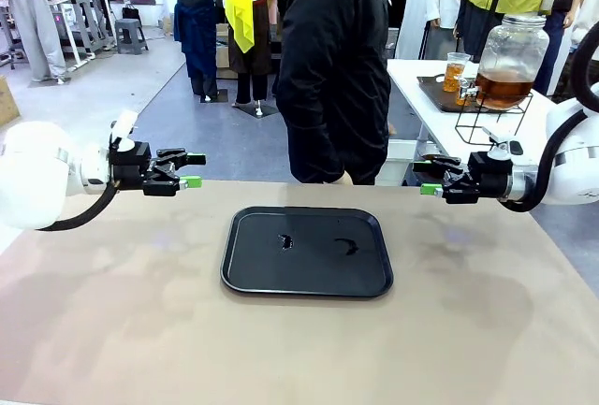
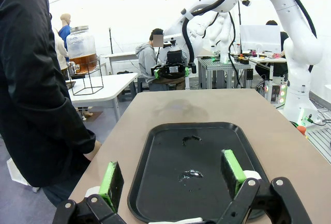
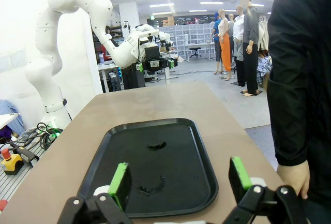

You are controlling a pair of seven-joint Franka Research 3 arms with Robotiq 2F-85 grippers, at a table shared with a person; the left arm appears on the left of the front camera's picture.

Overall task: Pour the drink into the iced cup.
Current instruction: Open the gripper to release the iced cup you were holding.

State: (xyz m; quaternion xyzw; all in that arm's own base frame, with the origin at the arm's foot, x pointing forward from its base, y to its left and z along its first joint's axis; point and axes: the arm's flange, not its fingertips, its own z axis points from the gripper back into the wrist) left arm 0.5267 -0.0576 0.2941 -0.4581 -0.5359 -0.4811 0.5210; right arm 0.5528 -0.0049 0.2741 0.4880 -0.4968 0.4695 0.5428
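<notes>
Your left pincer [image 1: 190,170] and right pincer [image 1: 427,176] hover with fingers apart, empty, on either side of the black tray [image 1: 307,283]. The drink [image 1: 504,88] sits in its jar on the far white table [image 1: 421,87], well behind your right pincer.

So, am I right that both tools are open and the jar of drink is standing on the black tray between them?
Not quite: the jar stands on a wire stand on the white side table behind, as the front view shows. The tray holds no jar, just small wet marks. Both tools, left and right, are indeed open.
</notes>
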